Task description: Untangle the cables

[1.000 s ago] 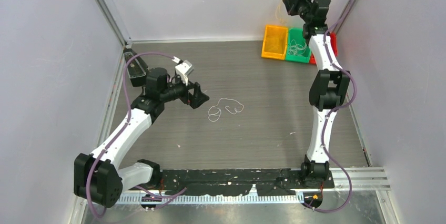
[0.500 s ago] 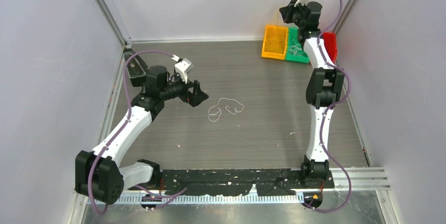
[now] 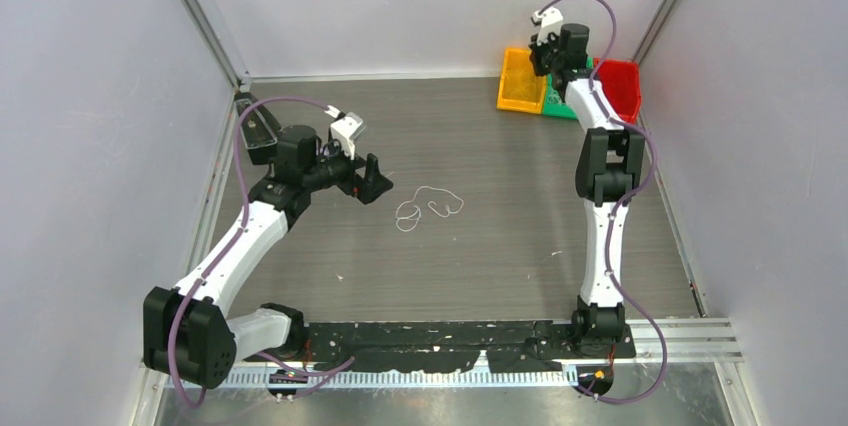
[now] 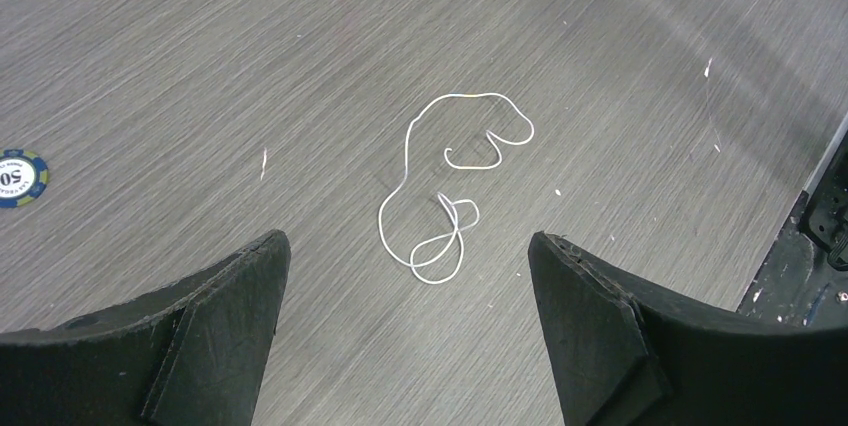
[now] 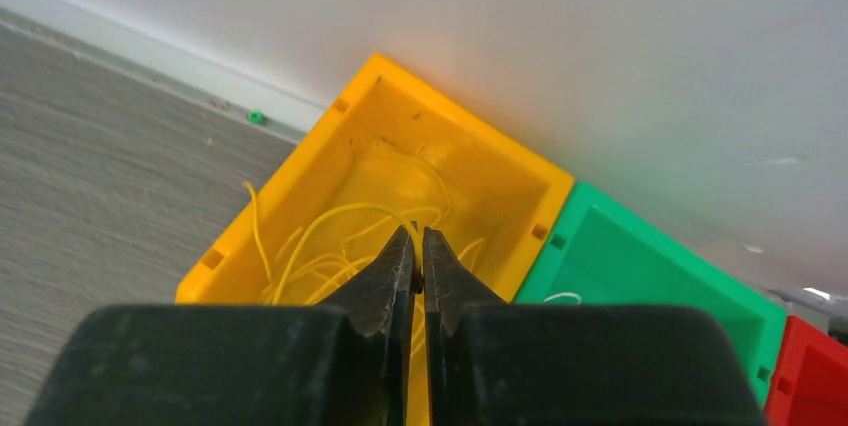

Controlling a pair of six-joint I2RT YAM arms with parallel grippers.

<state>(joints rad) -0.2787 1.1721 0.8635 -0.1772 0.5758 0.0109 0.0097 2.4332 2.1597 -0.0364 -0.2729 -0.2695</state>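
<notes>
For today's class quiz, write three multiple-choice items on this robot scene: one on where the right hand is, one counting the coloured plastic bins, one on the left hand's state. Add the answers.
1. Where is the right hand?
A. over the open yellow plastic bin
B. down by its own base
C. outside the enclosure

2. How many plastic bins stand side by side?
A. two
B. three
C. four

3. The left hand, facing the thin looped white cable, is:
A. wide open and empty
B. shut on the cable
C. shut on nothing

Answers:
1 A: the bin's walls and the yellow wires in it show just beyond the hand's closed fingers.
2 B: the yellow bin, the green bin and the red bin stand in a row.
3 A: its fingers stand far apart, and the cable lies untouched on the table ahead of them.
</notes>
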